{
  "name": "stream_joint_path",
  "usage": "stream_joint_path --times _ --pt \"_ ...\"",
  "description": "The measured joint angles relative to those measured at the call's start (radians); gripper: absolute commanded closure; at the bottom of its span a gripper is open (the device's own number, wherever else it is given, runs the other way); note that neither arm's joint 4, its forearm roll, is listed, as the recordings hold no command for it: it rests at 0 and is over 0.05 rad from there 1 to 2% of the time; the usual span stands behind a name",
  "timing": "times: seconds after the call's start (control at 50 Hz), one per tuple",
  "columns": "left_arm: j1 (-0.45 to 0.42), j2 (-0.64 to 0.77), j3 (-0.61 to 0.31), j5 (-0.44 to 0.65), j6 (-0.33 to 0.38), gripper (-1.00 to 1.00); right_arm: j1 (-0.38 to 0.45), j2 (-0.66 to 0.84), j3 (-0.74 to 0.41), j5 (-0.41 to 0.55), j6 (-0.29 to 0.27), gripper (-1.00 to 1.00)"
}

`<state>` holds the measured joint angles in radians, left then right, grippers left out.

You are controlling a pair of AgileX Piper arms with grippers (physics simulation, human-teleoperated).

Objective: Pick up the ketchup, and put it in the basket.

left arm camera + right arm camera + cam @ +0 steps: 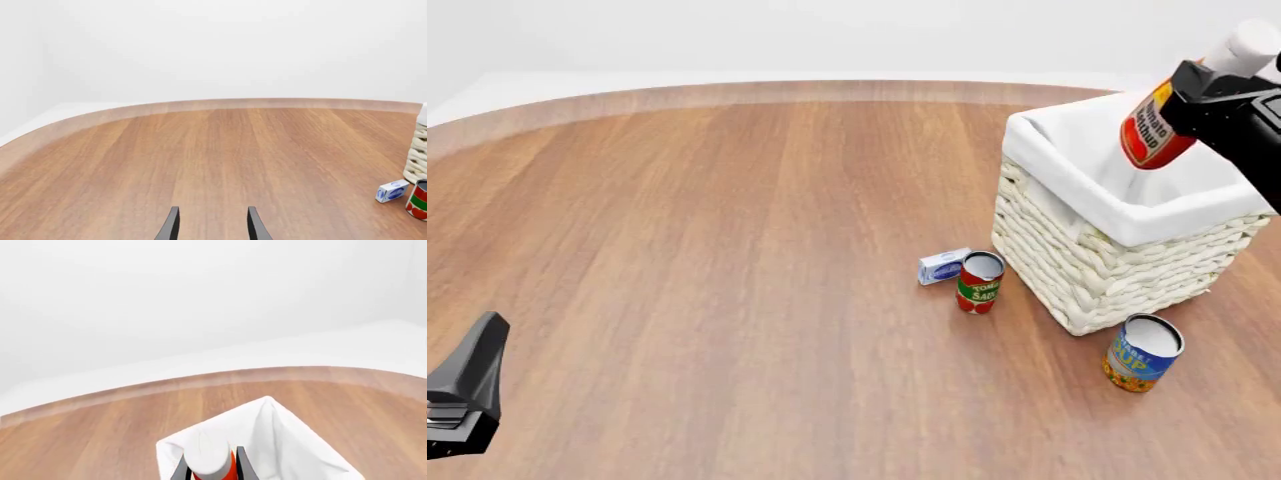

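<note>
The ketchup (1154, 128), a red bottle with a white cap, is tilted in the air over the near right part of the basket (1094, 270), a cream woven basket with a white liner. My right gripper (1214, 95) is shut on the bottle's upper part. In the right wrist view the gripper (211, 467) holds the ketchup (208, 460) over the white liner (287, 440). My left gripper (213, 212) is open and empty, low over bare table at the front left (474, 385).
A small red-and-green tomato sauce can (980, 282) and a small white-and-blue box (944, 266) stand just left of the basket. A blue-and-yellow can (1142, 352) stands in front of it. The table's curved far edge (827, 90) runs behind.
</note>
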<state>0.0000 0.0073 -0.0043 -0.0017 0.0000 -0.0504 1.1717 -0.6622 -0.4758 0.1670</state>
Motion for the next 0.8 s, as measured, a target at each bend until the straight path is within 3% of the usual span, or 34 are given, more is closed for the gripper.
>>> stream_joint_path --times 0.8 --pt "0.000 0.000 0.000 0.000 0.000 -1.00 -0.006 0.113 -0.040 0.032 -0.046 1.00"
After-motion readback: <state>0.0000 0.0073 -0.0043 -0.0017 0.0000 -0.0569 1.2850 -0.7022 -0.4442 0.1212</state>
